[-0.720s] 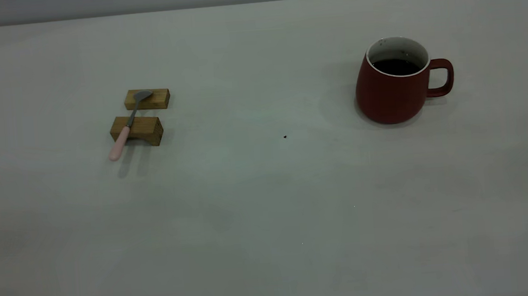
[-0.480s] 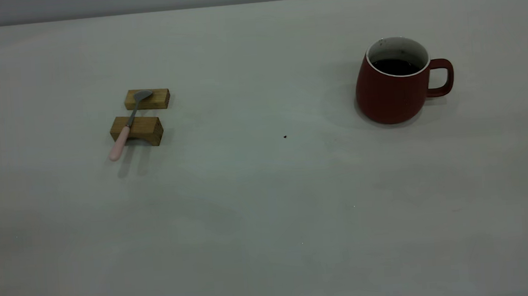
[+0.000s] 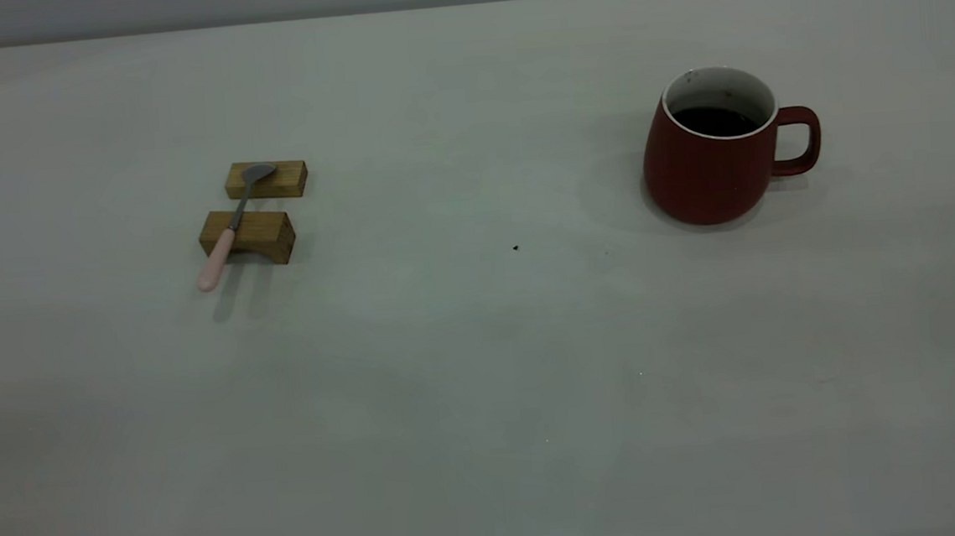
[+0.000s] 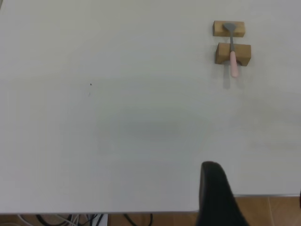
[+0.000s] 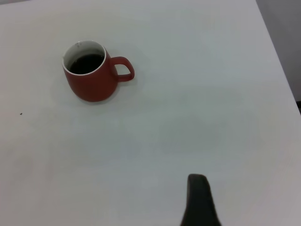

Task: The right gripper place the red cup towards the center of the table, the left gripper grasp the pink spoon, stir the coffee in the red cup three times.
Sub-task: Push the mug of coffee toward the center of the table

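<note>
Careful: your red cup (image 3: 710,163) sits partly full of coffee (image 3: 715,121) at right of frame; jerk it and you spill. Both claws are open.

Both pincers (image 4: 217,197) (image 5: 199,201) mostly cropped (one finger each)

1. The table (image 3: 484,368): plain off-white, marked with a few tiny dark specks.
2. The red cup (image 3: 710,169): dark red outside and on the loop handle; white inside and at the rim.
3. The coffee (image 3: 715,122): brown-black.
4. The pink spoon (image 3: 227,232): pale pink handle, grey neck and bowl.
5. The two wooden blocks (image 3: 247,235): tan, with visible grain.
6. One finger (image 4: 214,195) seen in the left wrist view: black.
</note>
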Action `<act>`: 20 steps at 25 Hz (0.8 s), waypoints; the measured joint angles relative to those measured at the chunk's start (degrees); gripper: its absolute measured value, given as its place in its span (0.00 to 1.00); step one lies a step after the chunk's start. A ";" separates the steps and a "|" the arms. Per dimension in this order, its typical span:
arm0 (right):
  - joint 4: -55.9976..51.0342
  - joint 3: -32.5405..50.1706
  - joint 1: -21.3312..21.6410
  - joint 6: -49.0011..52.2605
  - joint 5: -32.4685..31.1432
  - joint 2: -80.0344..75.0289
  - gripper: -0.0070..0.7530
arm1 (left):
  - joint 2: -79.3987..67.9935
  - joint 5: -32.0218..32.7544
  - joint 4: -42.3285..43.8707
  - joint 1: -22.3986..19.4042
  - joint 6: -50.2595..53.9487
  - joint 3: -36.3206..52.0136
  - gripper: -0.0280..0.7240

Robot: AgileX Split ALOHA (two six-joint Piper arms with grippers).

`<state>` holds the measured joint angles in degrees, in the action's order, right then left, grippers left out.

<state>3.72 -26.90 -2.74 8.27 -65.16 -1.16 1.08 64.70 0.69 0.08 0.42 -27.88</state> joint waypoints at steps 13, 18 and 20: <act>-0.72 0.00 0.00 0.05 0.05 0.00 0.78 | 0.00 0.06 0.00 0.00 0.00 0.00 0.69; -3.15 0.00 0.00 0.05 0.05 0.00 0.78 | 0.00 0.06 0.00 0.00 0.00 0.00 0.69; -4.52 0.00 0.00 0.86 0.32 0.00 0.78 | 0.00 0.06 0.00 0.00 0.00 0.00 0.69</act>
<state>-0.80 -26.90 -2.74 9.13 -64.83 -1.16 1.08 64.76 0.69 0.08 0.42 -27.88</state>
